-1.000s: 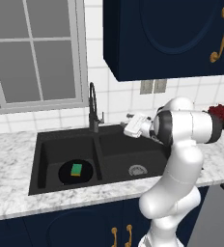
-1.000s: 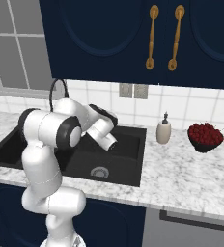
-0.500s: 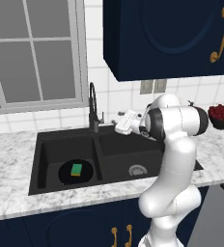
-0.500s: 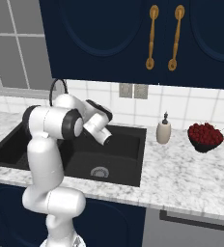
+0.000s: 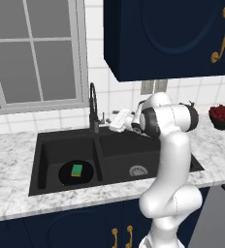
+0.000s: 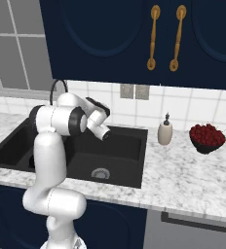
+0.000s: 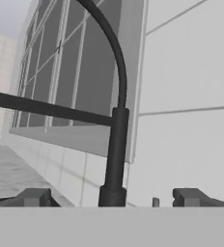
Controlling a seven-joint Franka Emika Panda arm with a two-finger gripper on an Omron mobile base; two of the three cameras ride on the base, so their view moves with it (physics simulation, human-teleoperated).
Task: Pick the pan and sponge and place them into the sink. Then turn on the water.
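Black pan [image 5: 76,173] and green-topped sponge [image 5: 76,170] already lie in the sink's [image 5: 45,146] left basin, so only the water remains, the released pincer [image 5: 109,124] nearing the faucet [image 5: 93,108].

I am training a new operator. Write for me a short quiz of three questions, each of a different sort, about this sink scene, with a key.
1. True or false: the sponge lies on the pan in the left basin of the sink.
2. The gripper is: A) shut on the sponge, B) open near the faucet, C) inside the right basin.
3. Fill in: beside the soap dispenser stands a bowl of red ____.

Key: 1 true; 2 B; 3 fruit.
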